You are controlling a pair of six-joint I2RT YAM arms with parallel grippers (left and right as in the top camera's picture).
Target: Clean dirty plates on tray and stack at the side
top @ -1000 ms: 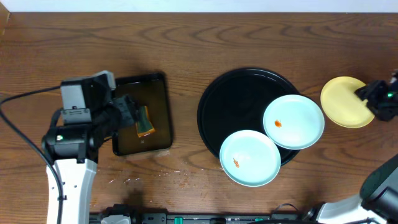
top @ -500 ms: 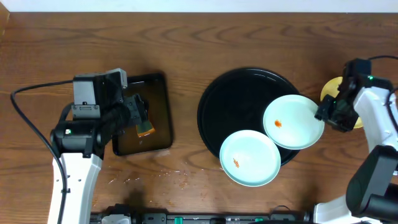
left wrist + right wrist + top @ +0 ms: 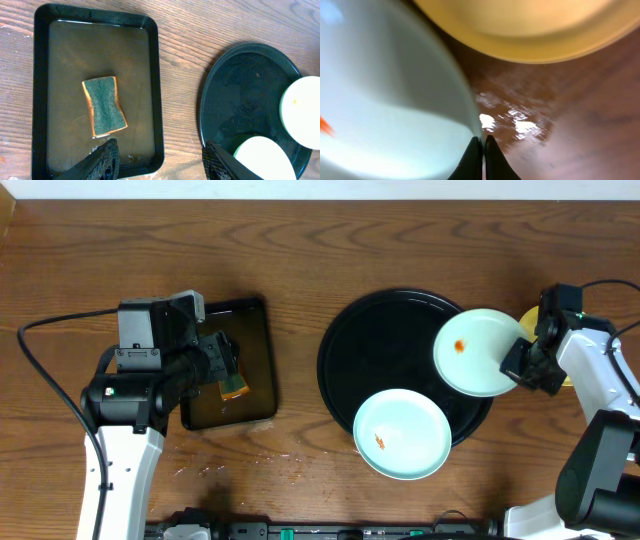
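Glossy round tray (image 3: 380, 350), smooth mint-white plate (image 3: 478, 358)

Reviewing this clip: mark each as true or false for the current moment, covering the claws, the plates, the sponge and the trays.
1. The right claw is shut on the rim of the upper mint plate. True.
2. The left claw holds the sponge. False: the sponge lies in the rectangular tray, and the left claw is open above it.
3. The lower mint plate sits wholly inside the round black tray. False: it overhangs the tray's near rim.
4. The yellow plate is on the tabletop, off the round black tray. True.
5. Both mint plates carry orange specks. True.
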